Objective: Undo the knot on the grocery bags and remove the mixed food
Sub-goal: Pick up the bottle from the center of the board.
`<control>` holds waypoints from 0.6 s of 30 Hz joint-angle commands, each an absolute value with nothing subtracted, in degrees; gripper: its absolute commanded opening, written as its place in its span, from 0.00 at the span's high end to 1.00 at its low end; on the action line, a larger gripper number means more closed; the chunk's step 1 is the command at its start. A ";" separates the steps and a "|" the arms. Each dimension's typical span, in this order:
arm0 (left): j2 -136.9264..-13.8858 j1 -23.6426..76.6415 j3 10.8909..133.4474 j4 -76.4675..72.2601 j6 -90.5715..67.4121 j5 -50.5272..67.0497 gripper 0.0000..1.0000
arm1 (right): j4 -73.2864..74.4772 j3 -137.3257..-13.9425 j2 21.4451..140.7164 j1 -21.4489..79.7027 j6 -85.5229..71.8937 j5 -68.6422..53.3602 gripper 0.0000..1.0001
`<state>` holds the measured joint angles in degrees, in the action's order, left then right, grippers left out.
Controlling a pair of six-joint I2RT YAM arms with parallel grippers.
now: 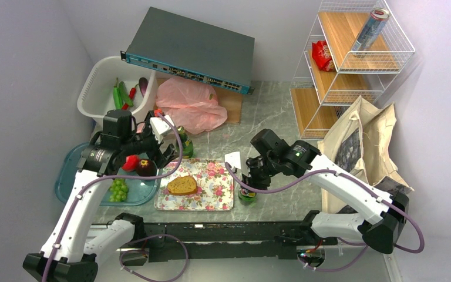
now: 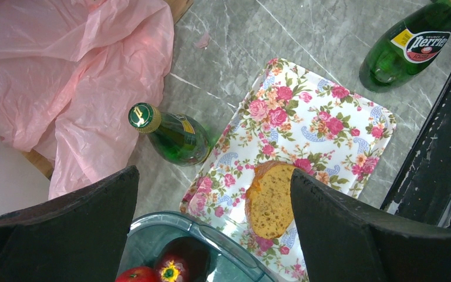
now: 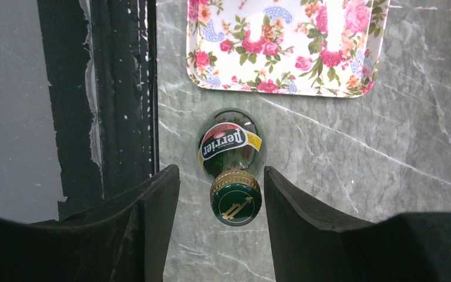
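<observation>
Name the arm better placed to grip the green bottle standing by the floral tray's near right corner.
Right. The right fingers, open, flank that bottle at its cap, gaps on both sides. The left fingers hang open farther off, nearer the other bottle beside the pink bag.

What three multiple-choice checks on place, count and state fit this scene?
1. Where is the bread? A floral tray B teal tray C white basket
2. How many green bottles are on the table? A one B two C three
3. The right gripper is: A shut on a bottle B open astride a bottle C open over the bread
1 A: the slice lies on the flowers. 2 B: one by the pink bag, one past the tray. 3 B: gaps show beside the cap.
</observation>
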<state>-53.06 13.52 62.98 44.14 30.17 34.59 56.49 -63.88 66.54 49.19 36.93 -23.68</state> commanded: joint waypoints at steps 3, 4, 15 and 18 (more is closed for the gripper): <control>-51.59 13.36 62.52 43.17 29.47 35.10 0.01 | 53.55 -62.49 65.66 49.40 37.58 -22.29 0.51; -51.59 13.36 62.57 43.08 29.37 35.11 0.01 | 53.45 -62.60 65.63 49.46 37.49 -22.39 0.54; -51.98 13.36 62.47 42.33 29.57 35.58 0.01 | 56.59 -65.49 65.98 47.40 38.42 -17.40 1.00; -51.87 13.36 62.12 41.90 29.36 35.69 0.01 | 58.00 -68.04 66.23 42.81 40.89 -17.38 1.00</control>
